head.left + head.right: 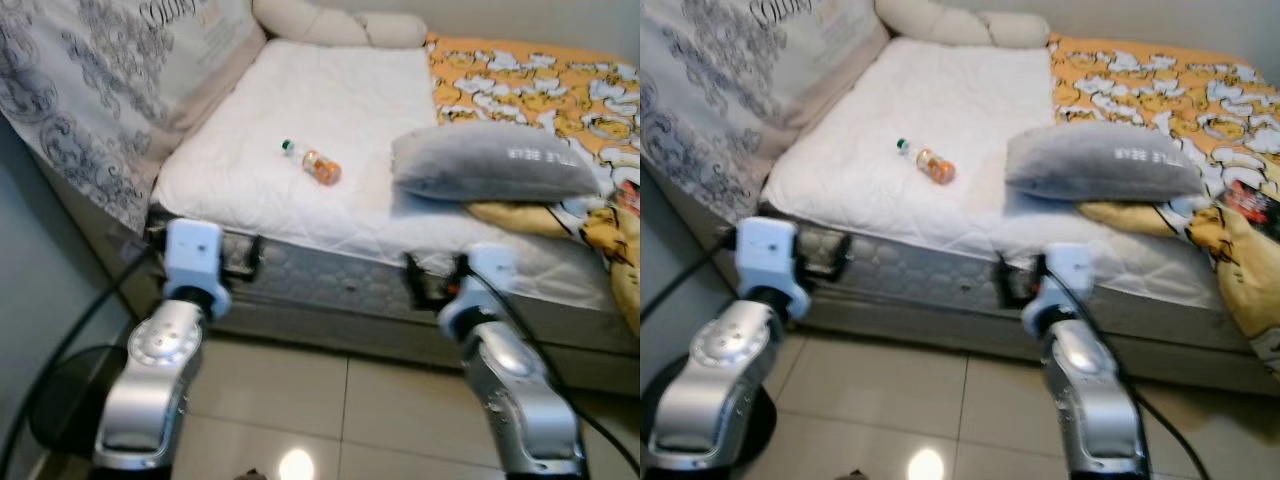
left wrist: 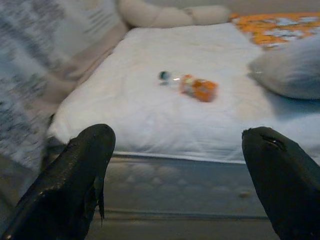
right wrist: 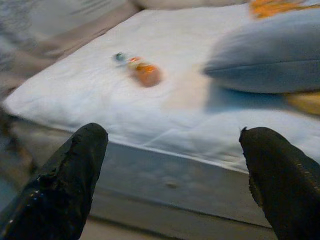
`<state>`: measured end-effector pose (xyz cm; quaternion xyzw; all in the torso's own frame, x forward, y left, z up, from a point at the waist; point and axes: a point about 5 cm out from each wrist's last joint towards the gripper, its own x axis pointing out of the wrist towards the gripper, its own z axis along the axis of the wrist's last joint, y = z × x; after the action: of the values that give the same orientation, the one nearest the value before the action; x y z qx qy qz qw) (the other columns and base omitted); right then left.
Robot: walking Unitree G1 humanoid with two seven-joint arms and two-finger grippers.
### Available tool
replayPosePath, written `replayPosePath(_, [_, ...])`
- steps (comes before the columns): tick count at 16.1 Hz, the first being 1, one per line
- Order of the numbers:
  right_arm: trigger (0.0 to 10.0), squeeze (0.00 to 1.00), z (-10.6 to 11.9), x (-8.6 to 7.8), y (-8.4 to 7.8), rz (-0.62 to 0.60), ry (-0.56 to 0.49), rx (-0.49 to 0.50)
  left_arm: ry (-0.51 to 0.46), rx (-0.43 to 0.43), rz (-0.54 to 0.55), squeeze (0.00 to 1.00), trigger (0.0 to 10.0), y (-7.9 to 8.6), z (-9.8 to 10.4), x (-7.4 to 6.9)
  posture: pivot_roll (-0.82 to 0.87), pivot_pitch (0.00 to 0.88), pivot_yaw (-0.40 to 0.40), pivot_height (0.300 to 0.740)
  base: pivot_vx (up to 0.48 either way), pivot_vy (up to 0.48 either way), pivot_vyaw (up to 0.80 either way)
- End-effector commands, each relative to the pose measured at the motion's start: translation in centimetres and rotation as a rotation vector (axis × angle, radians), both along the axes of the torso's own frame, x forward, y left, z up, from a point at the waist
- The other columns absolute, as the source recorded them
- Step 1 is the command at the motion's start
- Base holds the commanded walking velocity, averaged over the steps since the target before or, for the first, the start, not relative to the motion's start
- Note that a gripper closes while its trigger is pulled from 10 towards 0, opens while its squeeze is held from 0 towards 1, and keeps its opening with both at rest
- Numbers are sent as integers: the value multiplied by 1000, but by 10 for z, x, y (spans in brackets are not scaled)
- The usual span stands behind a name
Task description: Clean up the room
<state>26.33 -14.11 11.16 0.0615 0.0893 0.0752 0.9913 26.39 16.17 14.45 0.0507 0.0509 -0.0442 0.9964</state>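
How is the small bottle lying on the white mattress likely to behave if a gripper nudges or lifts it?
The bottle lies on its side, so it will probably roll when nudged. It looks small, likely light. The soft mattress may damp rolling.

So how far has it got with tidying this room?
Barely started, by the look of it. Nothing looks put away yet: the bottle lies on its side on the white mattress, and the grey pillow sits askew over the yellow blanket. Nothing is in hand: the left gripper and right gripper are open, held near the bed edge. Picking up the bottle probably comes next.
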Motion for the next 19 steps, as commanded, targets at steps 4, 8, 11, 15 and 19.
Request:
replayPosePath(4, [10000,1000,2,2,-9,-43,-4,-8,-4,-6,-8,1000,10000,-3,0,0,78,0,-17,740,313,0,400])
replayPosePath(8, [10000,1000,2,1,-10,-44,-6,-12,-4,-9,-15,1000,10000,-4,0,0,75,0,-13,740,309,0,0])
replayPosePath(11, [10000,1000,2,1,-10,-49,-6,-9,-3,-8,-15,1000,10000,-4,0,0,77,0,-12,740,311,0,0])
replayPosePath(15, [10000,1000,2,1,-9,-46,-13,-20,-2,-7,-15,1000,10000,-3,0,-1,78,0,-12,740,312,0,0])
replayPosePath(19, [10000,1000,3,1,-8,-19,-25,-59,-1,-9,-17,1000,10000,-4,0,-1,74,0,-10,740,310,0,0])
